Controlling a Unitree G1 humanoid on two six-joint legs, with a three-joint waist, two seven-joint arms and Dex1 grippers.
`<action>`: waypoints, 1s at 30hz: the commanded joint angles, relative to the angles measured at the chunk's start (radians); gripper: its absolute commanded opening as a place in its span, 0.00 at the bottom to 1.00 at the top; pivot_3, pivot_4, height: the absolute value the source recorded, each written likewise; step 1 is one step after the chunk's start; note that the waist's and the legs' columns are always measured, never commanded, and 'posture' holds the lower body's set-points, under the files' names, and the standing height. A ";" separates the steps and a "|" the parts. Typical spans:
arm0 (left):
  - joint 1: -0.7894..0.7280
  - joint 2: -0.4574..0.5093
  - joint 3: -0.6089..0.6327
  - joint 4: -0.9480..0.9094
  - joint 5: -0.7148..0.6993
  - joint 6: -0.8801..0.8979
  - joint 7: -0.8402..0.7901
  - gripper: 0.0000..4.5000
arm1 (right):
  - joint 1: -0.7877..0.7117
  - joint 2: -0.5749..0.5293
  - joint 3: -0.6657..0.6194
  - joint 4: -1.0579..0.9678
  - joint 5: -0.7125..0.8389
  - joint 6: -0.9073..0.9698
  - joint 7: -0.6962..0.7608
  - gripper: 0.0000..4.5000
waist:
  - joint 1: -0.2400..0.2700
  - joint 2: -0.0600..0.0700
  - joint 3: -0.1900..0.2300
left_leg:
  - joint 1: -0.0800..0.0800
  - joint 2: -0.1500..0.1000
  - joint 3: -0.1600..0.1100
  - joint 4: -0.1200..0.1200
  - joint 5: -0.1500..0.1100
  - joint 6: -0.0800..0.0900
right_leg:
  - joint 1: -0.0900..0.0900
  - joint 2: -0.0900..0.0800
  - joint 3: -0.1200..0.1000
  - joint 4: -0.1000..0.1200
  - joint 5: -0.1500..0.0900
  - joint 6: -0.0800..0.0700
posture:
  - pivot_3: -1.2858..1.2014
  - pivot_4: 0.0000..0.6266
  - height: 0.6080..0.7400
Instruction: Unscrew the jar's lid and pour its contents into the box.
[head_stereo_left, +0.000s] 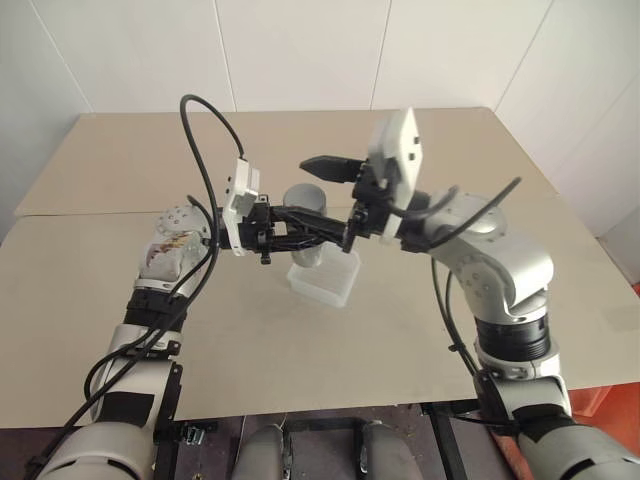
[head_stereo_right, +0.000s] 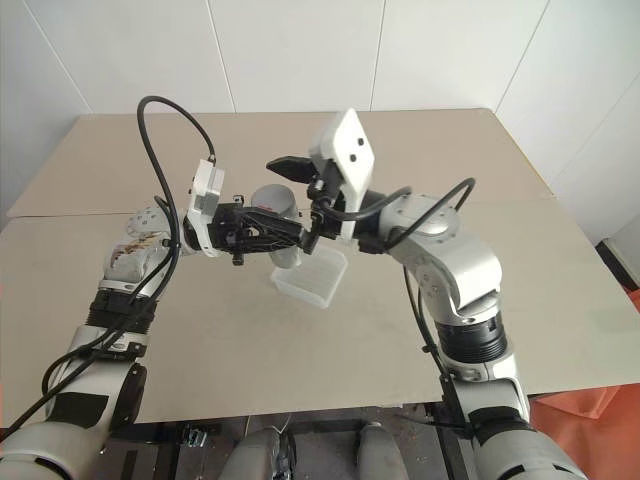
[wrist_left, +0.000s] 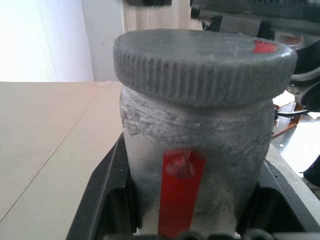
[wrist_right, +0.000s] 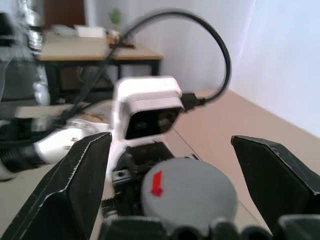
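While left jaws clench the jar (wrist_left: 192, 165), wide right jaws face the lid.

1. The table (head_stereo_left: 150, 330) has a plain beige, matte top and stands against white wall panels at its far edge.
2. A straight seam runs across the table from side to side, about level with the box; the top seems to be made of two boards butted together there.
3. The box (head_stereo_left: 325, 281) stands directly on the table, near the middle and just nearer than the seam. It is shallow, square, of translucent white plastic with rounded corners, and sits upright with its open side up.
4. The box looks empty.
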 joint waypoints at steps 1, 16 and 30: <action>-0.001 0.002 0.016 -0.039 -0.005 -0.010 -0.008 0.43 | -0.055 0.018 0.022 0.023 -0.040 0.005 -0.050 0.99 | 0.000 0.000 0.000 | 0.000 0.000 0.000 0.000 0.000 0.000 | 0.000 0.000 0.000 0.000 0.000 0.000 | 0.52 0.24 1.00; 0.047 0.125 0.074 -0.113 -0.043 0.029 -0.049 0.43 | -0.015 -0.168 -0.091 0.105 -0.047 -0.042 0.011 0.99 | 0.003 0.000 0.000 | 0.000 0.000 0.000 0.000 0.000 0.001 | 0.000 0.000 0.000 -0.002 0.000 0.000 | 0.52 0.24 1.00; 0.021 0.079 0.057 -0.066 -0.005 0.001 -0.016 0.43 | 0.014 -0.154 -0.116 -0.059 0.069 0.018 0.026 0.99 | 0.001 0.000 0.000 | -0.001 0.000 0.000 -0.001 -0.001 0.001 | 0.001 0.000 -0.001 -0.003 0.000 0.000 | 0.52 0.24 1.00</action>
